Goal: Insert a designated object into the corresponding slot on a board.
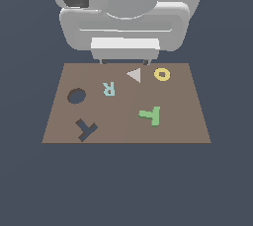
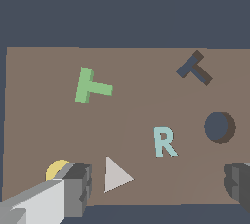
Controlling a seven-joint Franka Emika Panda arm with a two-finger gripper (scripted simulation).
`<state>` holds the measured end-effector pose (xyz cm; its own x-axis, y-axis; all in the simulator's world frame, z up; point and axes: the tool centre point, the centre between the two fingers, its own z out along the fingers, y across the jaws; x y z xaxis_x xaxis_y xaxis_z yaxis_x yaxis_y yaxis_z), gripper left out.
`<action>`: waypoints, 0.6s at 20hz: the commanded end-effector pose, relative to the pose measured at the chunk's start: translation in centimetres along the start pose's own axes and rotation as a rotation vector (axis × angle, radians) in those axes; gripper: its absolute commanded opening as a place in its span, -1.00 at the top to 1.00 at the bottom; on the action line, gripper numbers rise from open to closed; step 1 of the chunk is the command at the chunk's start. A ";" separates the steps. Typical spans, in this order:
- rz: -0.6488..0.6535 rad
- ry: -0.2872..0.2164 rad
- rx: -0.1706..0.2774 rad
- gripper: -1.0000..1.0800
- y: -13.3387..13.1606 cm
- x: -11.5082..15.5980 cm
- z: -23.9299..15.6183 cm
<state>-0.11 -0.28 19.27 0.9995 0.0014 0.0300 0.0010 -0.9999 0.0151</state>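
The green T-shaped block [image 1: 150, 115] lies flat on the brown board [image 1: 123, 129], toward the exterior view's right; it also shows in the wrist view [image 2: 90, 87]. The dark T-shaped slot [image 1: 86, 129] is cut in the board's near corner on the exterior view's left, and shows in the wrist view [image 2: 194, 68]. My gripper [image 1: 124, 62] hangs above the board's far edge, apart from both. In the wrist view the gripper [image 2: 156, 189] is open wide and empty, with the board [image 2: 44, 135] below it.
A dark round hole [image 1: 76, 95] lies beside the slot. A pale teal letter R [image 1: 108, 88], a grey triangle [image 1: 134, 75] and a yellow ring [image 1: 162, 74] lie on the board close under the gripper. One finger [image 2: 73, 191] partly covers the ring [image 2: 56, 169].
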 end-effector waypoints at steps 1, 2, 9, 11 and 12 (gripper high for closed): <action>0.000 0.000 0.000 -0.92 0.0 0.0 0.0; 0.000 0.000 0.000 -0.92 0.0 0.0 0.0; 0.019 -0.003 0.001 -0.92 -0.8 0.6 1.5; 0.029 -0.005 0.002 -0.92 -1.3 0.9 2.4; 0.035 -0.006 0.002 -0.92 -1.5 1.1 2.8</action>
<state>0.85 0.84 17.14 0.9993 -0.0259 0.0265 -0.0263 -0.9996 0.0125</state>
